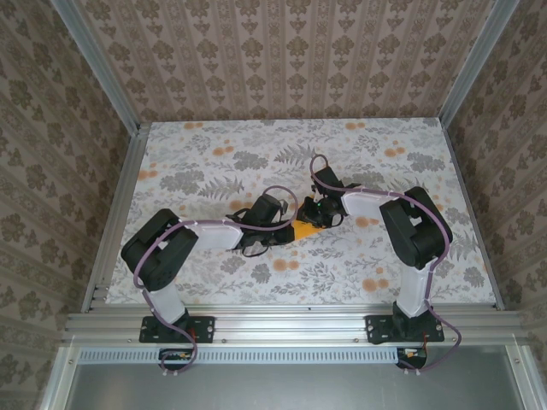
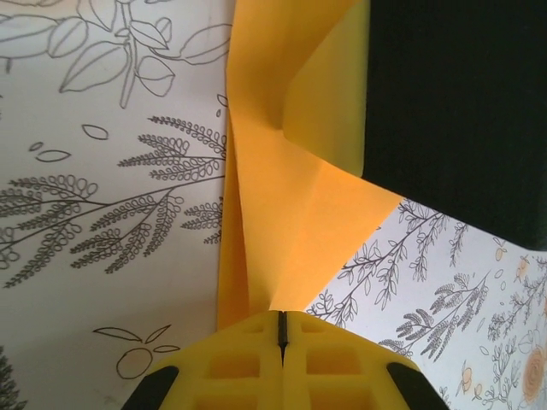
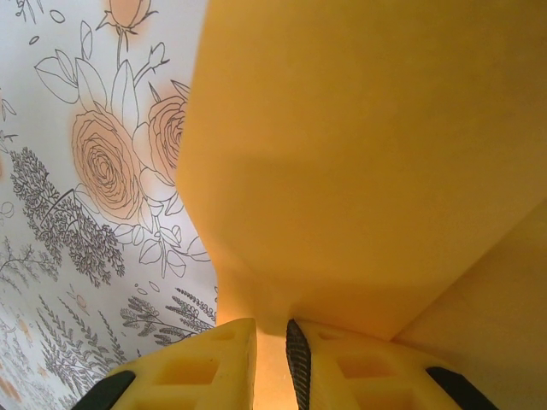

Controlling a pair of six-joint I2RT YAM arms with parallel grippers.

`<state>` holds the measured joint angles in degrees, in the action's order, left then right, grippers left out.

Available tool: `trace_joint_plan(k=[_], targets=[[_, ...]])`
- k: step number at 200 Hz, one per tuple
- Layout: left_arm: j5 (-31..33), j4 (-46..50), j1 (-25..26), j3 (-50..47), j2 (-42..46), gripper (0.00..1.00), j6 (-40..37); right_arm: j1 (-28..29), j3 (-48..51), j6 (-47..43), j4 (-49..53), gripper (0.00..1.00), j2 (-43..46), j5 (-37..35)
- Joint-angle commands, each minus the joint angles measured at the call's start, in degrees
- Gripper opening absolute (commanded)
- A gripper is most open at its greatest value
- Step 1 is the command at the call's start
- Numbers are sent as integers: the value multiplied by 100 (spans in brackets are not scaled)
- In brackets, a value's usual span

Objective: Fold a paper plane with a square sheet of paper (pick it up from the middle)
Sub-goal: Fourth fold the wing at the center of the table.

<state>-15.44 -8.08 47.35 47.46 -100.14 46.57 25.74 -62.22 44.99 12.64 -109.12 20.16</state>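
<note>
Left gripper [image 2: 281, 320]: jaws pressed together on the near end of the orange sheet [image 2: 286, 205], whose main crease runs straight away from the fingertips toward the other arm. The sheet is part-folded and sits mid-table over the floral cloth [image 1: 214, 162], long axis lying arm to arm, so neither arm is nearer and each has an end. Right gripper [image 3: 272, 337]: jaws narrow, sheet lying beneath the slit, not nipped; the next crease likely needs both ends held in line.
</note>
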Motion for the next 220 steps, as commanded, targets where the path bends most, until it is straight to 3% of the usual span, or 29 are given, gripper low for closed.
trace_joint_plan(k=[1,55,112,159,220], targets=[[164,126,-51,-15,-98,5,103,-42,138,29,599,22,-453,-627],[140,188,-51,-65,-190,5,83,-42,130,44,608,22,-487,-628],[632,612,-51,-62,-95,5,10,-42,139,69,623,22,-532,-654],[665,634,-44,-79,102,5,27,-42,131,97,658,22,-572,-680],[-36,111,39,-37,408,6,-14,-42,131,115,675,22,-584,-680]])
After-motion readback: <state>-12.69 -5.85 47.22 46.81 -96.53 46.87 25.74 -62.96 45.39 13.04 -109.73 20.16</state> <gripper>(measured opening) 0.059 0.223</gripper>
